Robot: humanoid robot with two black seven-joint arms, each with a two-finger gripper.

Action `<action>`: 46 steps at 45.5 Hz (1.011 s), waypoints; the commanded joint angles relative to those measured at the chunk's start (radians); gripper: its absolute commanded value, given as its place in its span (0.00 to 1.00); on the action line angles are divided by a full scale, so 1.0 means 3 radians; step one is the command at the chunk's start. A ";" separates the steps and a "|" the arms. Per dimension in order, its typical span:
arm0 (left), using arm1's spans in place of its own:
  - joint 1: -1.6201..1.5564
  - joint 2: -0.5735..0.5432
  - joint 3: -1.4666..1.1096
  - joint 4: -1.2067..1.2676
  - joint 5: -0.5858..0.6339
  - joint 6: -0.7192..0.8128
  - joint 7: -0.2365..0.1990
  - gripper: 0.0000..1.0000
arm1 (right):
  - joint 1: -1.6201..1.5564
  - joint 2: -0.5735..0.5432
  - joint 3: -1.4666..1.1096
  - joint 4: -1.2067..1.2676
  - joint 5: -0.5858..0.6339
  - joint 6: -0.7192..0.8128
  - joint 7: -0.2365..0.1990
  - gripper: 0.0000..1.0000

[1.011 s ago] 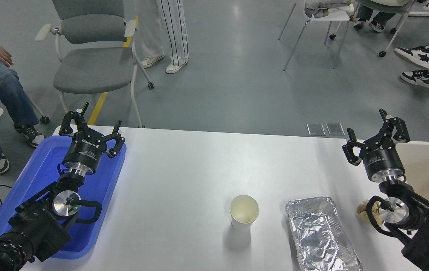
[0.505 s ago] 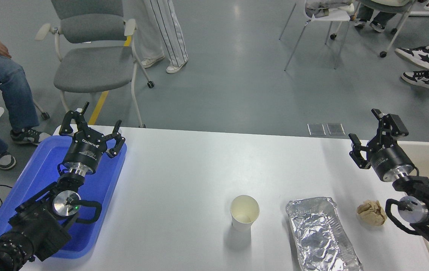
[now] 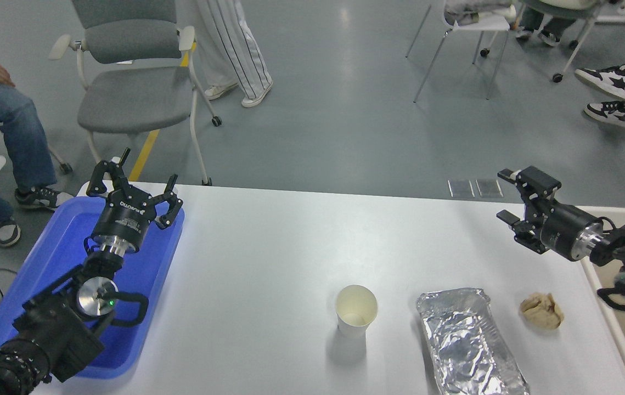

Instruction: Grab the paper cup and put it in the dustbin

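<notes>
Your task has not really begun. The paper cup (image 3: 355, 309) stands upright and untouched on the white worktop (image 3: 268, 258), near the front edge, a little right of the middle, mouth up and apparently empty. Nothing grips it.

Your right claw (image 3: 511, 196) hovers above the far right part of the worktop, turned to point leftward, its fingers spread wide and holding nothing. It is well apart from the cup, further right and further back. The dustbin (image 3: 614, 323) sits at the right edge of the worktop, only partly in view, with the right arm reaching in over it.

Between cup and dustbin lie a crinkled foil tray (image 3: 466, 343), just right of the cup, and a crumpled brown paper ball (image 3: 541, 310) beyond it; neither is yours to take. Your left claw (image 3: 134, 184) is parked with fingers spread over the blue tray (image 3: 54, 263) at the left.

Everything is left to do: bring the right claw in over the cup, close on it, lift, carry it right past the foil tray and ball, and release it in the dustbin.
</notes>
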 commanded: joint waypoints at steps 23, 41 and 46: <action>0.0000 0.0000 0.0005 -0.0002 0.0000 0.0000 0.0000 1.00 | 0.2369 -0.0070 -0.2327 0.0812 -0.1465 0.0859 0.0000 1.00; 0.0000 0.0000 0.0005 0.0003 0.0000 0.0000 0.0000 1.00 | 0.3346 0.0692 -0.2342 0.1354 -0.2019 0.1774 -0.0015 1.00; 0.0000 0.0000 0.0000 0.0003 -0.0005 0.0000 0.0000 1.00 | 0.3571 0.0881 -0.2358 0.1385 -0.2019 0.1831 -0.0132 1.00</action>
